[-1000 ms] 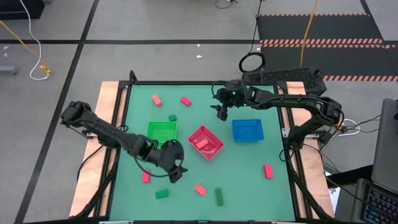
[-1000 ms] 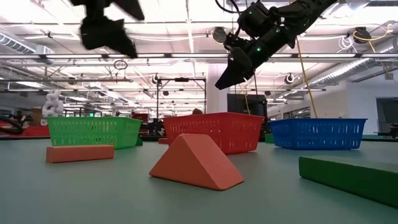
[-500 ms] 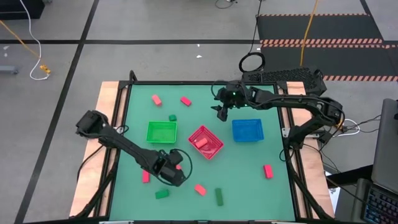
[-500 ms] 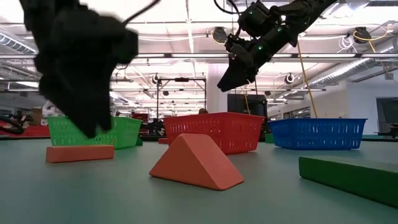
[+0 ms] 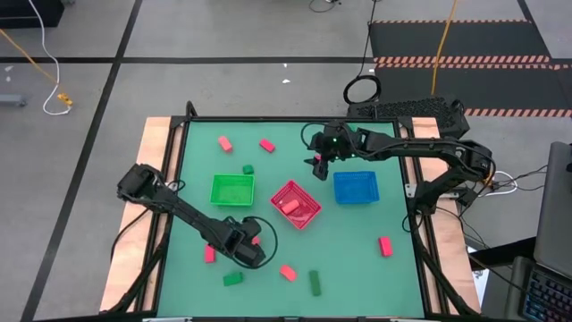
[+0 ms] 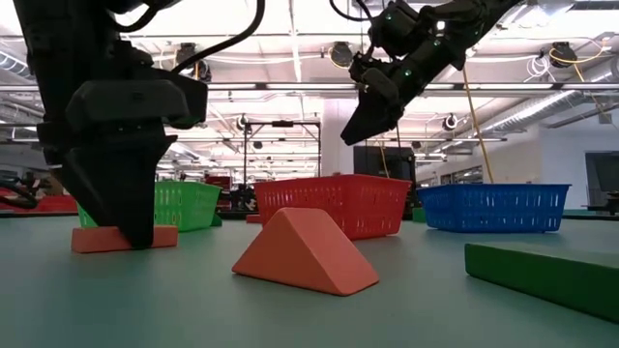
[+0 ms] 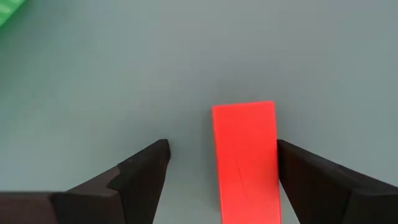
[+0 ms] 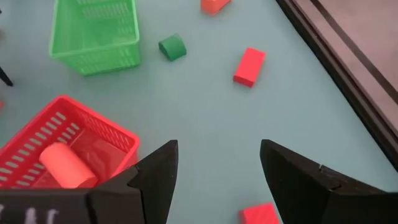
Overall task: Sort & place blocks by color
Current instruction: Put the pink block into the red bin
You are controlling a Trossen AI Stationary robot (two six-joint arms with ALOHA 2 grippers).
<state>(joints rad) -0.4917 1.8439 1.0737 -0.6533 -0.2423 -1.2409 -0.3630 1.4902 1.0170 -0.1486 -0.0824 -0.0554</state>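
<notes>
My left gripper [image 5: 250, 243] [image 6: 131, 232] is down at the table in the near-left part, open. Its fingers [image 7: 149, 165] stand on either side of a red bar block [image 7: 244, 158] [image 6: 97, 239] that lies flat. The bar is close beside one finger, and I cannot tell whether they touch. My right gripper [image 5: 317, 165] [image 6: 350, 130] [image 8: 217, 155] hangs open and empty high over the far middle of the table. Other blocks lie scattered: a salmon wedge [image 6: 305, 251] [image 5: 288, 272], a green bar [image 5: 315, 283] and a red bar [image 5: 209, 255].
The green basket [image 5: 214, 179], red basket [image 5: 308, 215] and blue basket [image 5: 338, 176] stand in a row across the middle. A salmon cylinder [image 8: 65, 165] lies in the red basket. Red blocks [image 5: 225, 142] [image 5: 267, 145] and a green block [image 5: 248, 169] lie far left. A red block [image 5: 385, 246] lies near right.
My left gripper has come down from well above the table to table height. It has also shifted a little toward the near edge and now stands around the red bar. The blocks have stayed where they were.
</notes>
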